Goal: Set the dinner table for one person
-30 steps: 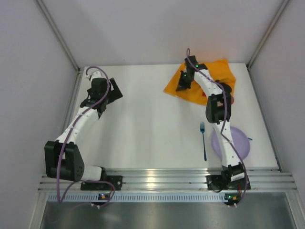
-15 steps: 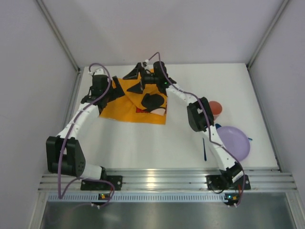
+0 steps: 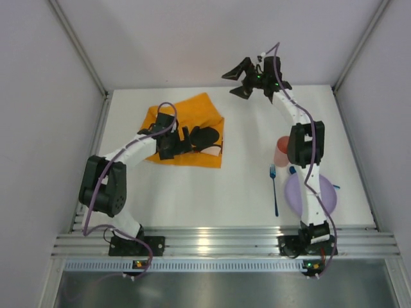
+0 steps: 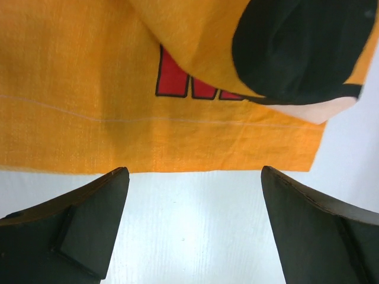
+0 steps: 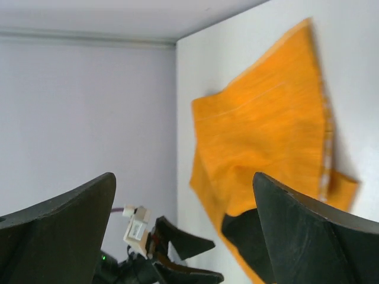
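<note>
The white tabletop (image 3: 212, 192) filled the overhead frame, its metal rail (image 3: 225, 240) along the bottom. At lower right lay a purple plate (image 3: 329, 192) with a blue fork (image 3: 274, 189) just to its left, and a red cup (image 3: 280, 154) just above them. Left of centre, the orange placemat (image 3: 192, 119) lay on the tabletop with one flap folded over itself. The left claw (image 4: 194, 174) hung wide open and empty at the mat's lower edge. The right claw (image 3: 236, 82), also spread and holding nothing, stood high at top centre, well apart from the cloth. The step in hand looked like laying the mat. The next move would likely call for smoothing that fold flat before plate, fork and cup go onto it.
</note>
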Controlling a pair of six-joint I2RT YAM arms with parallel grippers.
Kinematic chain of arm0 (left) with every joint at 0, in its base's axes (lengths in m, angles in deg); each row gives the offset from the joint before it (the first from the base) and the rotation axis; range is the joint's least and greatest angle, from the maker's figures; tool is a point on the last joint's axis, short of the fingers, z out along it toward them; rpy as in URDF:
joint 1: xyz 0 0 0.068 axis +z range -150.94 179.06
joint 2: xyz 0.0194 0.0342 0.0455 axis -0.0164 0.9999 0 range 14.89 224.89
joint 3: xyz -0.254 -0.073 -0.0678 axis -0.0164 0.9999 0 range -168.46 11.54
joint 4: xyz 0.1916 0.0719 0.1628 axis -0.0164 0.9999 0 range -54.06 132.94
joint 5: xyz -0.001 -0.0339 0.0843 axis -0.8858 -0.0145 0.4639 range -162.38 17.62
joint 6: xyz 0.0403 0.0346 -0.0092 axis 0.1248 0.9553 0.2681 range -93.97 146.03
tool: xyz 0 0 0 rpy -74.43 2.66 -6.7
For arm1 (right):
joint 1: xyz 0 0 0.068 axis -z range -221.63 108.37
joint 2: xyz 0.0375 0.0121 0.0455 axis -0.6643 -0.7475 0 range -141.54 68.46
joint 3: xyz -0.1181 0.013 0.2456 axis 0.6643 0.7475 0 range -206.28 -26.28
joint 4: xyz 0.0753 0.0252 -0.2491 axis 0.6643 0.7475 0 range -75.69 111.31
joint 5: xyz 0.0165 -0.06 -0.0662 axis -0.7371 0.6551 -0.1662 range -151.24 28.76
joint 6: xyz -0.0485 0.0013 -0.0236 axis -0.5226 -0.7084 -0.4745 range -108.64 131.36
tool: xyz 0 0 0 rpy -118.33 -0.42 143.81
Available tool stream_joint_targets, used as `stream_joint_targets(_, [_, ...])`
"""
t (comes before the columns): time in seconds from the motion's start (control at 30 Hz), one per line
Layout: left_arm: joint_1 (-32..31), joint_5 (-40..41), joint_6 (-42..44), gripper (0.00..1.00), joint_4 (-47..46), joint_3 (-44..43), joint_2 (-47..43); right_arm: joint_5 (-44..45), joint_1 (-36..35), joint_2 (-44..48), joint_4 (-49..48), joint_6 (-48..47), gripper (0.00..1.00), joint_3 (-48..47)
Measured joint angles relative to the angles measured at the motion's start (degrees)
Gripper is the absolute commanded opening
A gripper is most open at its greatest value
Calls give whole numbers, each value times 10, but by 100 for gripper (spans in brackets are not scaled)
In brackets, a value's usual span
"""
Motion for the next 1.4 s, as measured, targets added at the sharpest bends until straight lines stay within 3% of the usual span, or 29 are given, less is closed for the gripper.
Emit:
stream_joint_targets(0.17, [-3,0,-2,88,28,12,28,90,14,6,129,-115,100,-11])
stream_joint_targets(0.23, [-4,-2,-2,76,30,19,36,117,9,3,168,-148,100,-12])
stream_joint_targets(0.4, [-6,-6,6,60,36,20,59,175,-15,-34,232,-214,100,-60])
stream_joint_targets(0.63, [-6,-1,35,26,47,7,77,203,-54,-85,237,-234,100,-86])
stream_joint_targets(0.77, [-4,-2,53,0,60,3,81,196,-73,-108,225,-229,100,-90])
stream_joint_targets(0.97, [3,-4,65,0,66,27,61,193,-90,-120,191,-212,98,-95])
stream_joint_targets(1.23, [28,-15,73,0,85,43,47,204,-98,-132,140,-196,86,-97])
stream_joint_targets(1.27, [29,-15,74,0,87,43,47,208,-98,-133,139,-197,83,-97])
stream_joint_targets(1.37, [30,-15,78,3,90,42,47,222,-98,-133,135,-201,55,-97])
stream_joint_targets(1.4, [30,-14,80,4,91,41,47,225,-98,-133,132,-201,39,-97])
